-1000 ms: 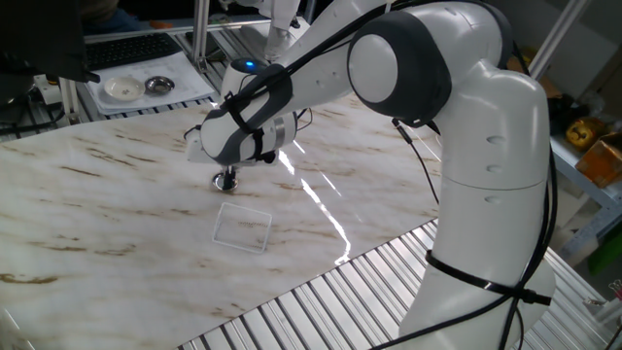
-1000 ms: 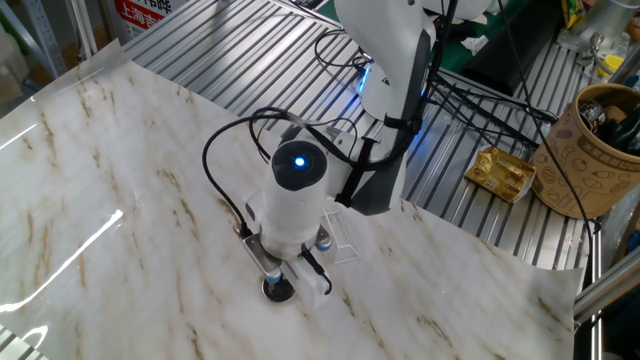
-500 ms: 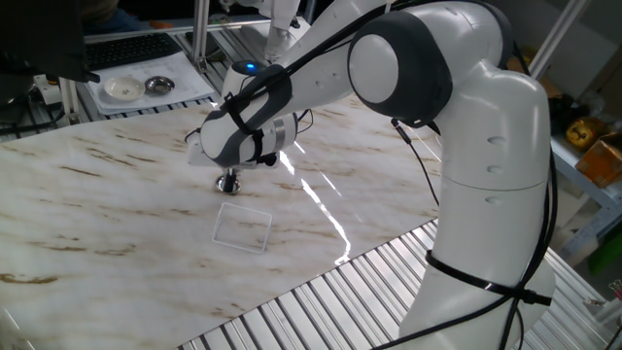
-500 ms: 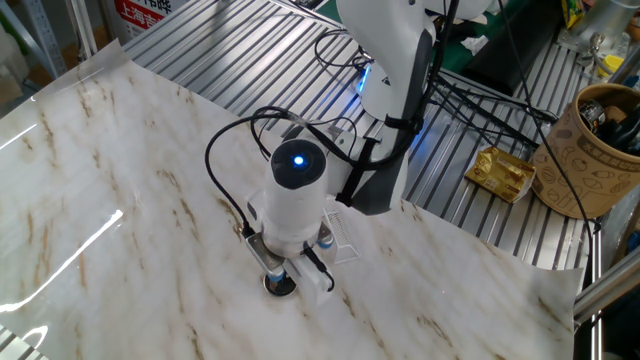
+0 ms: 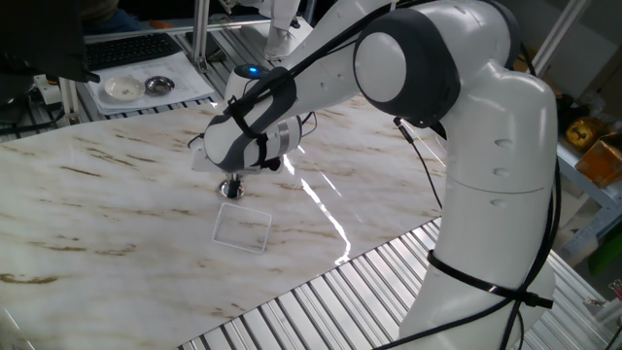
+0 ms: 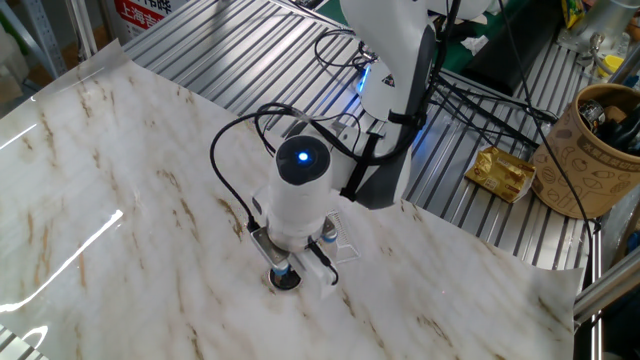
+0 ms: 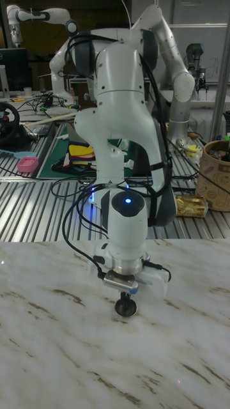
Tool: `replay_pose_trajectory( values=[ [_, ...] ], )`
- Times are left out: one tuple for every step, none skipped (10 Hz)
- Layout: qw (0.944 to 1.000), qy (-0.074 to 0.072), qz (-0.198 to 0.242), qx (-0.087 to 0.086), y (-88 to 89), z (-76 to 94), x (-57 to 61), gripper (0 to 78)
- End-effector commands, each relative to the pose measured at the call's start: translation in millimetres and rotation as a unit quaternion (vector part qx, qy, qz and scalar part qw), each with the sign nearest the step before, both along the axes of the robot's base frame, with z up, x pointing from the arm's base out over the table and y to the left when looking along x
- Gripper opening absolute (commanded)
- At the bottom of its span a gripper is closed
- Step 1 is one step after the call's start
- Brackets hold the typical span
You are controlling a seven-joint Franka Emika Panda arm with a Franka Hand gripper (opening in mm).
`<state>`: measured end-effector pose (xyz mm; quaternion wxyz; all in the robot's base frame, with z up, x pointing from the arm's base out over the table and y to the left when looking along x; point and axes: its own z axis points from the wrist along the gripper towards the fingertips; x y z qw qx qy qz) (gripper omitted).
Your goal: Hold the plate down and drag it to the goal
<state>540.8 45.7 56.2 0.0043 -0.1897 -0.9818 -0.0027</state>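
The plate [image 5: 231, 192] is a small shiny silver disc on the marble table, just beyond the far corner of the goal [image 5: 243, 229], a faint clear square outline. My gripper [image 5: 231, 185] points straight down with its fingers together, and their tips press on the plate's centre. In the other fixed view the plate [image 6: 285, 281] shows under the gripper [image 6: 283, 271], and the goal [image 6: 341, 251] is mostly hidden behind the wrist. The tall fixed view shows the plate [image 7: 126, 309] flat on the marble beneath the gripper [image 7: 125, 298].
A tray [image 5: 170, 94] with a white dish [image 5: 122, 88] and a metal bowl [image 5: 159, 86] stands at the back left. Ribbed metal borders the marble. A gold packet [image 6: 503, 172] and a brown cup [image 6: 598, 150] lie beside the robot base.
The gripper and the plate under it have slid a short way across the marble toward the goal square. The fingers have stayed together.
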Motion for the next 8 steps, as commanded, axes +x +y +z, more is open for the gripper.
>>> replay_pose_trajectory(
  values=[
    [1.0000, 0.000, -0.001, -0.002, -0.3, -1.7, -8.2, 0.0],
    [1.0000, 0.000, -0.001, -0.002, -0.4, -5.0, -16.8, 0.0],
    [1.0000, 0.000, -0.001, -0.002, -0.7, -6.2, -20.5, 0.0],
    [1.0000, 0.003, -0.003, -0.002, -1.0, -7.0, -23.8, 0.0],
    [1.0000, 0.007, -0.004, -0.002, -1.5, -7.8, -27.6, 0.0],
    [1.0000, 0.007, -0.003, -0.002, -1.6, -8.1, -28.5, 0.0],
    [0.9999, 0.010, -0.005, -0.003, -2.2, -10.4, -34.1, 0.0],
    [0.9999, 0.010, -0.005, -0.003, -2.2, -10.7, -34.9, 0.0]
  ],
)
